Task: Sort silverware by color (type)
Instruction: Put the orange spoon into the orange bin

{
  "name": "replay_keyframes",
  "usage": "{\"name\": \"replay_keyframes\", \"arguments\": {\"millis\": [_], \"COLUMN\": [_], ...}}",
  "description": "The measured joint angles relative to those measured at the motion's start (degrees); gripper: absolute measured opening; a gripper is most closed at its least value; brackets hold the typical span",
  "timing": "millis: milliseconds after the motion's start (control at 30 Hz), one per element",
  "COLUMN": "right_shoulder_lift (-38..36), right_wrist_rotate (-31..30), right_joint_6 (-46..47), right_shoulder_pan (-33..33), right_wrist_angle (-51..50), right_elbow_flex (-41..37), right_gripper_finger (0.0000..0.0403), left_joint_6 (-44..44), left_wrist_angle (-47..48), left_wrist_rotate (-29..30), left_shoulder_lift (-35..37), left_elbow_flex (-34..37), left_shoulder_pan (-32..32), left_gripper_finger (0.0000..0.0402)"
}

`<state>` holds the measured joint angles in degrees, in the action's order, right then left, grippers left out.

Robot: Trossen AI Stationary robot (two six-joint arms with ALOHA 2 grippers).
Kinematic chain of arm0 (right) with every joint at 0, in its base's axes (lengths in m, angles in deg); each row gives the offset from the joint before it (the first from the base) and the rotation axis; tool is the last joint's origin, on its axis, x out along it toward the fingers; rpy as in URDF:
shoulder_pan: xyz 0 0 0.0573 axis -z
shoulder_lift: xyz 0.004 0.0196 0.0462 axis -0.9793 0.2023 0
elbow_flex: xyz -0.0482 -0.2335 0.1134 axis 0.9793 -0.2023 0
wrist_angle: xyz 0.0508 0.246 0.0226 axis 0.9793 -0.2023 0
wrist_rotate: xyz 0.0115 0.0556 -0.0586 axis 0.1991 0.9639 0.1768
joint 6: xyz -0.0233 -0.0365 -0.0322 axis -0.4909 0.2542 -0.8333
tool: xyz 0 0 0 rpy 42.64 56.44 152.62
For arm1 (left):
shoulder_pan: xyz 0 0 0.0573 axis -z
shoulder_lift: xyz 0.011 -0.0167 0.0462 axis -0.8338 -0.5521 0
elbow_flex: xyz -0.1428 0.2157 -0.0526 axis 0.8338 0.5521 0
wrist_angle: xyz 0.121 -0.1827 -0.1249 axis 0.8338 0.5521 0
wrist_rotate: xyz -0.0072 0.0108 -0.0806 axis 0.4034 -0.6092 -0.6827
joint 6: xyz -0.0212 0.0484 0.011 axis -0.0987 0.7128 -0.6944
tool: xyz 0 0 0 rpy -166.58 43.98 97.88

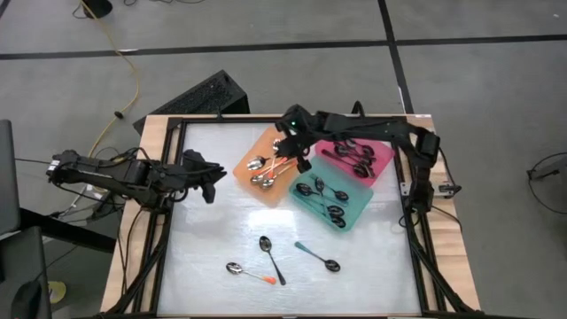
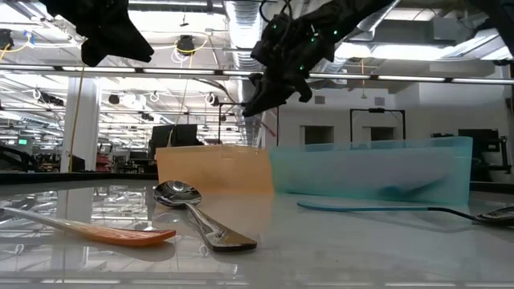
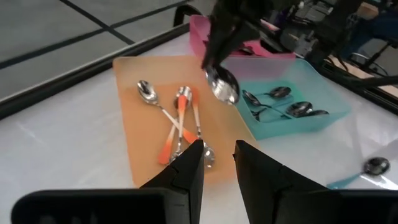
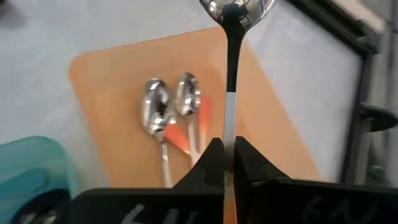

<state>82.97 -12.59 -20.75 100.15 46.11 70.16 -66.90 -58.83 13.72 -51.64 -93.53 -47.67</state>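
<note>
A shiny metal-bowled spoon (image 4: 231, 68) is gripped by the right gripper (image 4: 227, 157) above the orange rectangular tray (image 1: 251, 174), upper centre; released tilted, it could bounce out. The left gripper (image 3: 217, 163) waits slightly parted.

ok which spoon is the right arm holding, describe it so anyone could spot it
Find the orange tray at the table's far middle. Above its far end, the right pincer grips one spoon by the handle. Unlike the spoons lying in the tray, it hangs in the air, shiny bowl out.
</note>
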Motion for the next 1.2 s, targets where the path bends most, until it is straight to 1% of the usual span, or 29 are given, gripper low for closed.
{"name": "replay_keyframes", "arguments": {"millis": [100, 233, 400, 600, 833, 1000, 1200], "right_shoulder_lift": [1.9, 4.5, 7.2, 7.2, 7.2, 7.2, 7.2], "right_wrist_rotate": [2.8, 2.9, 2.9, 1.5, 1.5, 1.5, 2.1], "right_joint_6": [2.4, 3.3, 3.5, 4.1, 6.4, 7.4, 9.0], "right_shoulder_pan": [0.5, 0.5, 0.6, 1.7, 3.8, 4.5, 4.6], "right_wrist_angle": [1.7, 1.5, 1.0, 1.0, -1.5, -1.3, -0.7], "right_elbow_flex": [0.0, 0.0, -0.1, -0.1, -0.1, -0.1, -1.3], "right_gripper_finger": [0.0011, 0.0011, 0.0011, 0.0011, 0.0011, 0.0011, 0.0011], "left_joint_6": [0.0, 0.0, -0.2, -1.3, -1.4, -1.4, -1.2], "left_wrist_angle": [0.3, 0.8, 1.3, 2.2, 3.0, 3.3, 3.3], "left_wrist_rotate": [1.7, 3.0, 3.1, 3.1, 4.9, 6.4, 6.8], "left_shoulder_lift": [0.0, 0.0, 0.0, 0.0, 0.0, 0.0, 0.0], "left_elbow_flex": [0.0, 0.0, 0.0, 0.0, 0.0, 0.0, 0.1], "left_shoulder_pan": [0.0, 0.0, 0.0, 0.0, 0.0, 0.0, 0.0], "left_gripper_finger": [0.0076, 0.0076, 0.0076, 0.0076, 0.0076, 0.0076, 0.0076]}}
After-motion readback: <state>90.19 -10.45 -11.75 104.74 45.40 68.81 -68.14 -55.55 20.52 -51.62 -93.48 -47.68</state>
